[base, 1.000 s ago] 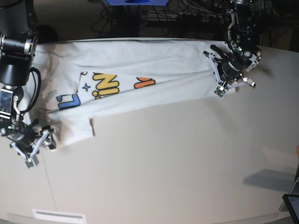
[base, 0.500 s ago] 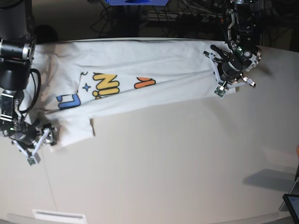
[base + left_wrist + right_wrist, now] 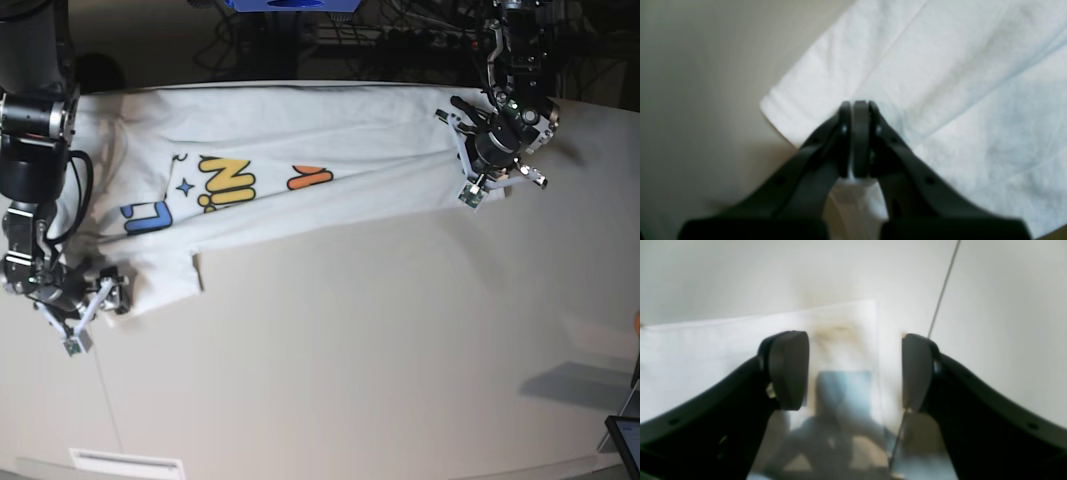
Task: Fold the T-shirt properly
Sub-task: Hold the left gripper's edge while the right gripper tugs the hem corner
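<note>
Right gripper [image 3: 88, 310]: I see it at the base view's left, jaws spread wide over the shirt's corner, nothing between them.
T-shirt [image 3: 300, 150]: it lies partly folded across the table's [image 3: 400, 350] far half, and I can read the yellow and blue print near its left end.
Left gripper [image 3: 492, 185]: at the right, I see it clamped on the shirt's white edge, jaws pressed together on the cloth.

T-shirt [image 3: 290, 160]: the print is folded and only partly visible. Yellow, blue and orange letter fragments show; no whole word is legible.
</note>
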Robot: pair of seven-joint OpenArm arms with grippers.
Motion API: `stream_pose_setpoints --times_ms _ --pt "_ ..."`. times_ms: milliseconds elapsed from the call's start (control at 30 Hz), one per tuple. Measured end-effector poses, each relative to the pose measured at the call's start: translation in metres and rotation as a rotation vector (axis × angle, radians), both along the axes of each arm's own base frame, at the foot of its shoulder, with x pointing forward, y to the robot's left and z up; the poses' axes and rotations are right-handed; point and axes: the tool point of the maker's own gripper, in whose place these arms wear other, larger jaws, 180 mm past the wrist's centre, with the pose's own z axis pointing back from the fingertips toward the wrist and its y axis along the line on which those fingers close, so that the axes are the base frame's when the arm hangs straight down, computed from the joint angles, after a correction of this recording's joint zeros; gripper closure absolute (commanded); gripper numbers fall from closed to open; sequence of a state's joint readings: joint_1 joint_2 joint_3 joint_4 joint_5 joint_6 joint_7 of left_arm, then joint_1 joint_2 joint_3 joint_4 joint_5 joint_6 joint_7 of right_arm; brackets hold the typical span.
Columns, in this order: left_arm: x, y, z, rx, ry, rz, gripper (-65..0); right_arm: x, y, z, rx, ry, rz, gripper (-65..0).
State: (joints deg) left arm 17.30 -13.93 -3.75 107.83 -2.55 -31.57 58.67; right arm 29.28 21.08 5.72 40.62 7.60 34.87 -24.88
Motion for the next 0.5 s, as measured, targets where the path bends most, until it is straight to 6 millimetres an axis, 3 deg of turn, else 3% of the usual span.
stream_pose_setpoints --times_ms 400,500 --pt "0.000 0.000 0.000 0.000 0.000 0.000 0.0 0.003 0.006 -0.003 -0.015 0.007 0.034 -41.8" --pt "0.000 0.000 0.000 0.000 0.000 0.000 0.0 0.005 0.016 -0.004 -0.029 0.011 0.073 -35.5"
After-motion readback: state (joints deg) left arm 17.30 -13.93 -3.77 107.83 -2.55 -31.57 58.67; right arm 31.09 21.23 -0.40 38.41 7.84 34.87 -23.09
